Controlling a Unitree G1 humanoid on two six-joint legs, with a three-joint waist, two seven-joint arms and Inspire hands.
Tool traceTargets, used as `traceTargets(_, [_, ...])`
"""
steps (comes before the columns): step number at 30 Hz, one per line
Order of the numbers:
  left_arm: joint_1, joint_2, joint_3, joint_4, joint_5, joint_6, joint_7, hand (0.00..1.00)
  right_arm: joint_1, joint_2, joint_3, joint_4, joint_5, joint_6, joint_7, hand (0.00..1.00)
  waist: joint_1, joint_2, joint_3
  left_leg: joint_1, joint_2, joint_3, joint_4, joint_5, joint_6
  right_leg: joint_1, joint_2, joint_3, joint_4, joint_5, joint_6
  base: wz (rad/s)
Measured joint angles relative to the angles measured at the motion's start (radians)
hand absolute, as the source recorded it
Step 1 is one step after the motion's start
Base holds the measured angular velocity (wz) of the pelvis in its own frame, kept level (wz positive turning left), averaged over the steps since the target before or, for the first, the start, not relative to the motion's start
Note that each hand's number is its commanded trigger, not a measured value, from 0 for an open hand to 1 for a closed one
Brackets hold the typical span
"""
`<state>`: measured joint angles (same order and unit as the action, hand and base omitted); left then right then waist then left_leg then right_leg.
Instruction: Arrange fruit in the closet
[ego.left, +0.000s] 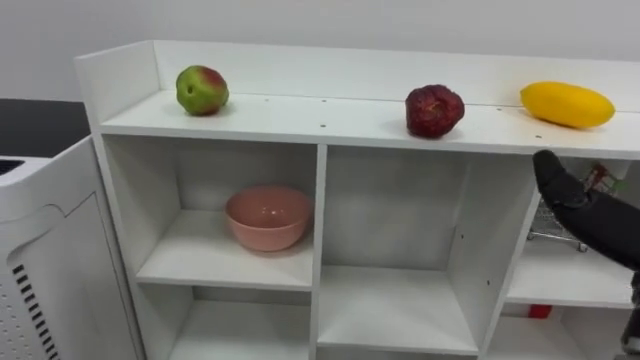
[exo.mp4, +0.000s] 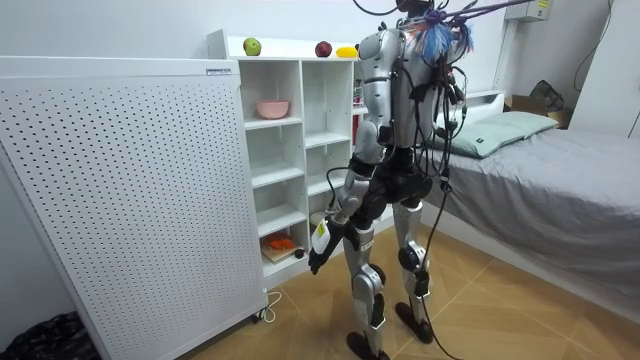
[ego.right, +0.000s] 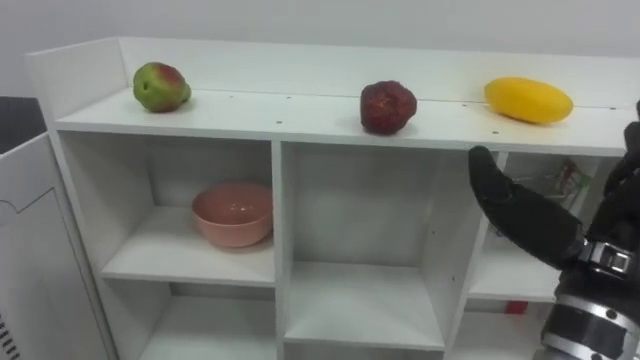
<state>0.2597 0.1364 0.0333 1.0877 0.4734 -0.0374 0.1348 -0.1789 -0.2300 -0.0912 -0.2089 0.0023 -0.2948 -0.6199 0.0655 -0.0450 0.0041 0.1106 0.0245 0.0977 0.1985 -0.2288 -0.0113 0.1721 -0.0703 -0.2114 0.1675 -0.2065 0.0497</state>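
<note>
Currently three fruits sit in a row on the top board (ego.left: 330, 118) of the white closet (ego.left: 320, 200). A green-and-red apple (ego.left: 202, 90) is at L, a dark red fruit (ego.left: 434, 110) in the middle and a yellow mango (ego.left: 567, 104) at R, each well apart from the next. Below, the upper-L compartment holds a pink bowl (ego.left: 268, 218) w/ no fruit showing above its rim. Judging by that, the arranging has barely begun. No fruit is inside a compartment yet, and all three are left to pick up and place.

Robot's right hand (ego.right: 522, 212) is up in front of the closet's R column, just under the edge of the top board. It appears spread open w/ nothing in it, though part of it runs off the frame edge. The mango lies above it and a little beyond, near but not touching. The red fruit is up and to the hand's L, farther off. The apple is well apart at the far L end. The mango is prob. the first target, needing a short lift up and forward over the board's edge.

Room view: robot stands upright facing the closet, a bed (exo.mp4: 540, 170) behind it. Left hand (exo.mp4: 317, 252) hangs low by the thigh; it's open.
</note>
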Motion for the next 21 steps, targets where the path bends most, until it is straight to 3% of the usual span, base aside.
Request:
traceTargets(5, [-0.002, -0.001, 0.005, -0.033, 0.027, 0.010, -0.022, 0.00, -0.075, -0.050, -0.010, 0.021, 0.072, 0.004, 0.041, 0.00, 0.003, -0.007, 0.0009, -0.003, 0.000, -0.012, 0.005, 0.001, -0.001, 0.000, 0.000, -0.011, -0.001, 0.000, 0.000, 0.07])
traceTargets(8, [-0.004, 0.002, 0.005, -0.048, 0.048, 0.017, -0.031, 0.00, -0.088, -0.056, -0.011, 0.031, 0.117, 0.011, 0.079, 0.00, 0.008, -0.012, -0.0012, -0.001, -0.001, -0.017, 0.006, 0.001, -0.001, 0.004, 0.000, -0.014, 0.000, 0.000, 0.000, 0.04])
traceTargets(11, [0.004, 0.010, 0.004, -0.048, 0.040, 0.017, -0.032, 0.00, -0.119, -0.063, -0.012, 0.091, 0.160, 0.017, 0.107, 0.00, 0.016, -0.018, 0.0026, 0.002, -0.001, -0.019, 0.006, 0.001, -0.001, 0.004, 0.000, -0.017, -0.001, 0.000, 0.000, 0.00])
traceTargets(18, [-0.004, 0.022, 0.005, -0.044, 0.041, 0.026, -0.035, 0.00, -0.220, -0.112, -0.011, 0.221, 0.247, 0.051, 0.149, 0.00, 0.024, -0.037, 0.0085, -0.013, -0.001, -0.035, 0.009, 0.007, -0.003, 0.002, -0.002, -0.054, 0.001, 0.000, 0.000, 0.06])
traceTargets(21, [-0.006, 0.030, 0.004, -0.044, 0.041, 0.040, -0.038, 0.00, -0.249, -0.122, -0.010, 0.247, 0.261, 0.075, 0.176, 0.00, 0.023, -0.043, 0.0069, -0.015, -0.001, -0.047, 0.009, 0.009, -0.004, 0.002, -0.002, -0.067, 0.001, 0.000, 0.000, 0.12])
